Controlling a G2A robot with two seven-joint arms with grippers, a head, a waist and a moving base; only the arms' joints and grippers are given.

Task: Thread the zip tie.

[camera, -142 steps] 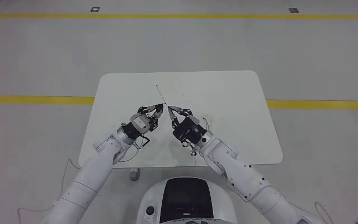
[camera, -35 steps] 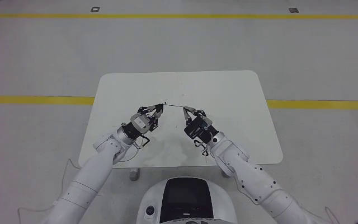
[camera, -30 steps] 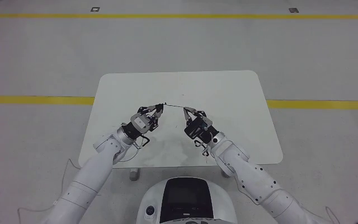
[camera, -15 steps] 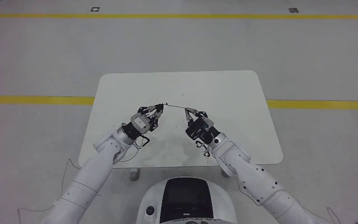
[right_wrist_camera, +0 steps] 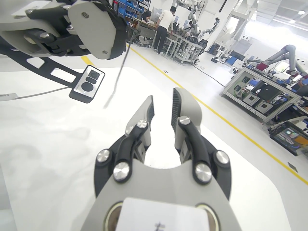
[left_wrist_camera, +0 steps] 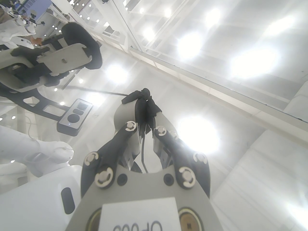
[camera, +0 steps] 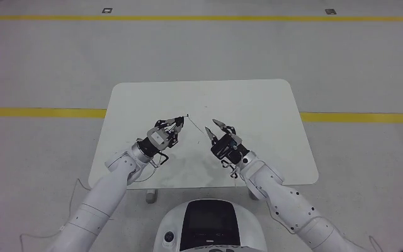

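Got the zip tie (camera: pixel 195 124) as a thin dark strap held above the white table (camera: pixel 264 101), near its middle. Clamped at one end in the left gripper (camera: pixel 179 123), pads pinched tight on it. Long axis running from there toward the right gripper (camera: pixel 212 127), free tip aimed that way and drooping slightly toward the tabletop. Stops just short of the right gripper, not touching. Right gripper released, jaws apart, holding nothing. Can make out the tie's head; a small dark block just beyond the left pads.
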